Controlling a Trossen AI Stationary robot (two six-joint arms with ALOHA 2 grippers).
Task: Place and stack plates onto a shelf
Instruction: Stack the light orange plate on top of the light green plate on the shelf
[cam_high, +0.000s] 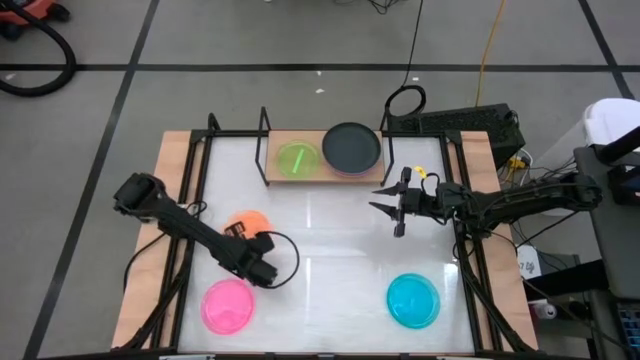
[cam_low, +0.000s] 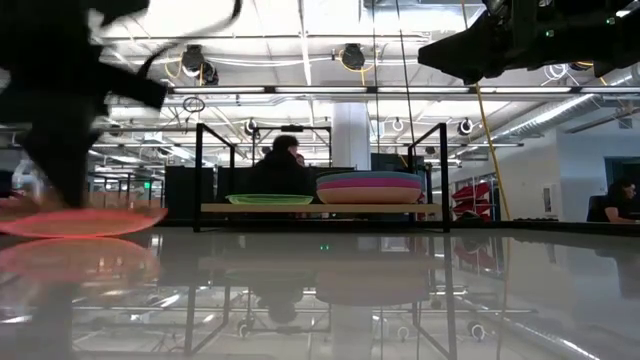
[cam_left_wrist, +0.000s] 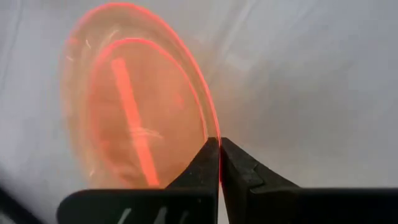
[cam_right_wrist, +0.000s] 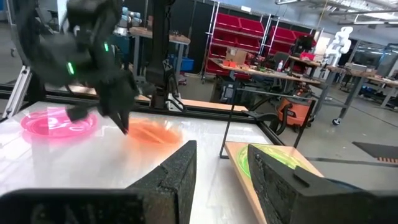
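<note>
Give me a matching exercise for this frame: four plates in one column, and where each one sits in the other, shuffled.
Plates:
1. orange plate
2. green plate
3. black plate
4. cyan plate

Places:
A. top of a stack on the shelf
B. alone on the shelf, beside the stack
C. rim pinched in the left gripper
D. on the table near its front edge, below the open right gripper in the high view

Pairs: 1-C, 2-B, 3-A, 4-D

Seven plates, one shelf, two arms
</note>
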